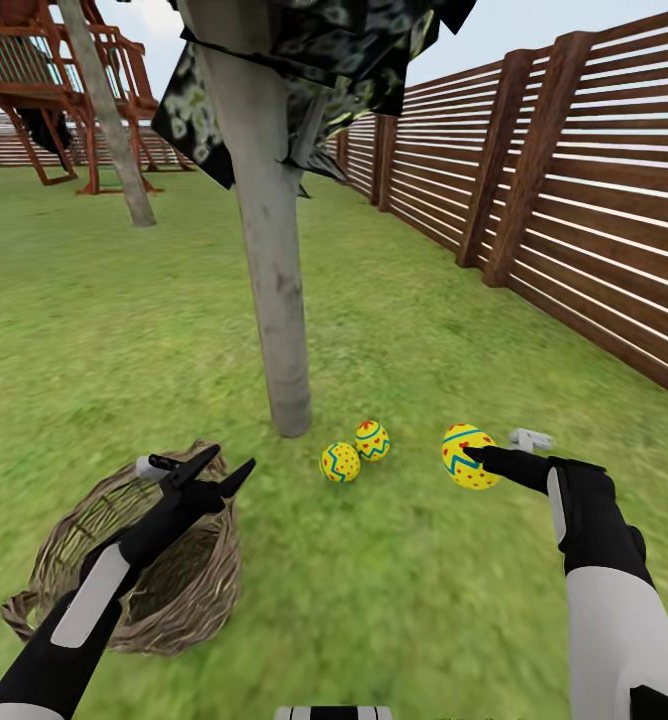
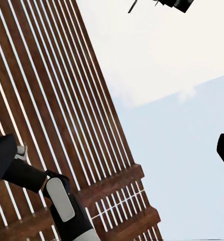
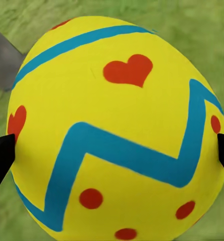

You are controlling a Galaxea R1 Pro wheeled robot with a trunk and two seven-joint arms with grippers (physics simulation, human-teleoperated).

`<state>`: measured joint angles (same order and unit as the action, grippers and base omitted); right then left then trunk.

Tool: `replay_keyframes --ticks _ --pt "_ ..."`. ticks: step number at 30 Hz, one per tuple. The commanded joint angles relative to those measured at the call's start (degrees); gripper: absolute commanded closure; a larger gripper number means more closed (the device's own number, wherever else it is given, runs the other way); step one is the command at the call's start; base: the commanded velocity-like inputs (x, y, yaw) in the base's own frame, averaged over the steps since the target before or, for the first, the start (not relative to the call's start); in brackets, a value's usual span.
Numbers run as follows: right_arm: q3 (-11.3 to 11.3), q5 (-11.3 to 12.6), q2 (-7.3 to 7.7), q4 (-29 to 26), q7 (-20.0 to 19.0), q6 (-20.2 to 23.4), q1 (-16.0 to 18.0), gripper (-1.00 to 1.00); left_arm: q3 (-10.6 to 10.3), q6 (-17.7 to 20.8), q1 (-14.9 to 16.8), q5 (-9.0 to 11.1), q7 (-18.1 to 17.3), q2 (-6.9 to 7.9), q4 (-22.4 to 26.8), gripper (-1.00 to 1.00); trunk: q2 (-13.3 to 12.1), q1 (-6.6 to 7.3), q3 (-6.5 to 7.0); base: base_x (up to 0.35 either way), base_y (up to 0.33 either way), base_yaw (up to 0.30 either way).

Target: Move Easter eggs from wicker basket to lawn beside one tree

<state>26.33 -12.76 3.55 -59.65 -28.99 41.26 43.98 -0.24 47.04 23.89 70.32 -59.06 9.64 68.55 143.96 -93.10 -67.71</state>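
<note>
Mottled green lawn fills the head view, bounded along the right of the frame by a brown horizontal-slat fence and, at upper left, by a wooden play tower beside a slanting grey trunk. A thick pale-grey tree with dark angular foliage rises from centre frame to the top edge. Two Easter eggs lie on the grass just right of its base, near each other: one nearer the camera, one behind it. The third egg sits further right, clamped between the fingers of the right gripper. The right wrist view shows this egg close up, with red hearts, red dots and blue zigzag bands, black fingertips pressing both flanks, grass behind. At lower left of the head view the wicker basket rests tilted on the lawn; the left gripper, fingers spread apart, is raised over its rim and partly hides its interior. The left wrist view looks at fence slats, sky and the right arm.
</note>
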Motion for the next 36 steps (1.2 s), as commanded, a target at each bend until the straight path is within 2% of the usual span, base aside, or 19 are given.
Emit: replay_keyframes --ticks 1,4,6,8,17,28,32,36 --pt "0.2 -0.6 -0.03 0.0 -0.5 0.1 0.1 1.00 0.0 0.3 0.0 0.3 0.0 0.03 0.0 -1.00 0.0 0.01 0.03 0.000 0.000 -0.210" --pt "0.2 -0.4 -0.03 0.0 -0.5 0.1 0.1 1.00 0.0 0.4 0.0 0.3 0.0 -0.14 0.0 -1.00 0.0 0.01 0.24 0.000 0.000 -0.211" --pt "0.2 -0.4 -0.03 0.0 -0.5 -0.7 0.1 1.00 -0.1 0.4 0.0 0.2 0.2 -1.55 0.0 -1.00 0.0 0.01 0.38 0.000 0.000 -0.212" --pt "0.2 -0.3 -0.03 0.0 -0.5 -0.9 0.1 1.00 -0.1 0.3 0.0 0.1 0.2 -1.81 0.0 -1.00 0.0 0.01 0.52 0.000 0.000 -0.212" --pt "0.2 -0.3 -0.04 0.1 -0.6 -1.0 0.1 1.00 0.0 0.4 0.0 0.0 0.3 -1.99 0.0 -1.00 0.0 0.01 0.96 0.000 0.000 -0.205" --pt "-0.1 -0.6 -0.16 0.7 -0.8 -1.2 0.0 1.00 -0.1 0.3 0.0 0.0 0.2 -2.01 0.0 -1.00 0.0 0.01 0.97 0.000 0.000 -0.008" --pt "-0.1 -0.6 -0.91 0.8 -0.9 -1.8 0.1 1.00 -0.2 0.4 1.2 -0.1 0.3 -2.38 -0.1 -1.00 0.0 0.11 1.85 0.000 0.000 0.000" --pt "0.0 -0.5 -1.23 0.8 -0.9 -2.0 0.1 1.00 -1.6 0.4 1.4 -0.1 0.2 -2.35 -0.3 -1.00 -0.1 0.16 2.30 0.000 0.000 0.000"
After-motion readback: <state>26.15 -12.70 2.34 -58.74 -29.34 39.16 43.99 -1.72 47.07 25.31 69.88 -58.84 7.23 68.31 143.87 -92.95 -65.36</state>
